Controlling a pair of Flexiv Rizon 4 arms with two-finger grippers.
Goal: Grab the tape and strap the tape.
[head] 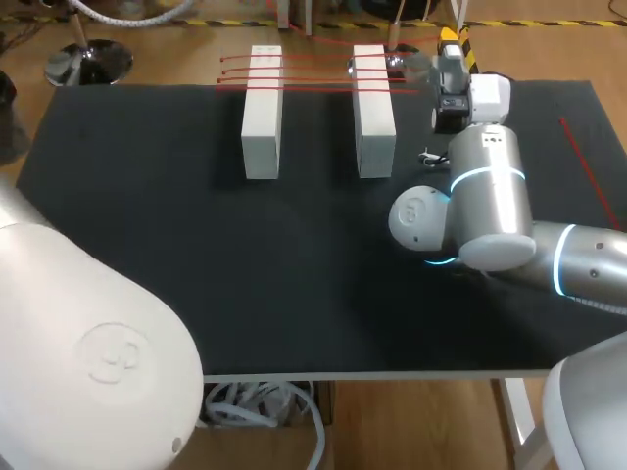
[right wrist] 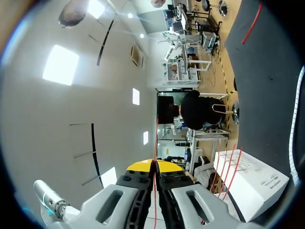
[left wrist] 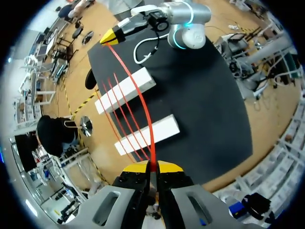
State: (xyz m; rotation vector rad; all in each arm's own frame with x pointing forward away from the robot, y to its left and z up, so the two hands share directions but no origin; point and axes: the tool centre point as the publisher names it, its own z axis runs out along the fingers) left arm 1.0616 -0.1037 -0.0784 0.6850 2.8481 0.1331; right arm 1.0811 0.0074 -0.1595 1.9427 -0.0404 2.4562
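Observation:
Two white blocks (head: 262, 110) (head: 373, 110) stand side by side at the back of the black table (head: 196, 255). Several red tape strips (head: 313, 80) lie across their far ends. My right gripper (head: 449, 41) sits just right of the blocks at the table's back edge, shut on one end of a red tape (left wrist: 136, 90). That tape arcs over both blocks (left wrist: 125, 89) (left wrist: 148, 133) to my left gripper (left wrist: 152, 165), which pinches its other end. The right gripper (left wrist: 112, 37) shows far ahead of the left one. In the right wrist view the gripper (right wrist: 155, 164) clamps the tape (right wrist: 156, 138) beside a block (right wrist: 252, 183).
A loose red strip (head: 588, 171) lies near the table's right edge, also seen as a strip (right wrist: 250, 24) in the right wrist view. My right arm (head: 490, 196) spans the right side with a white cable (head: 429, 157) by it. My left arm's bulk (head: 88, 352) fills the front left corner.

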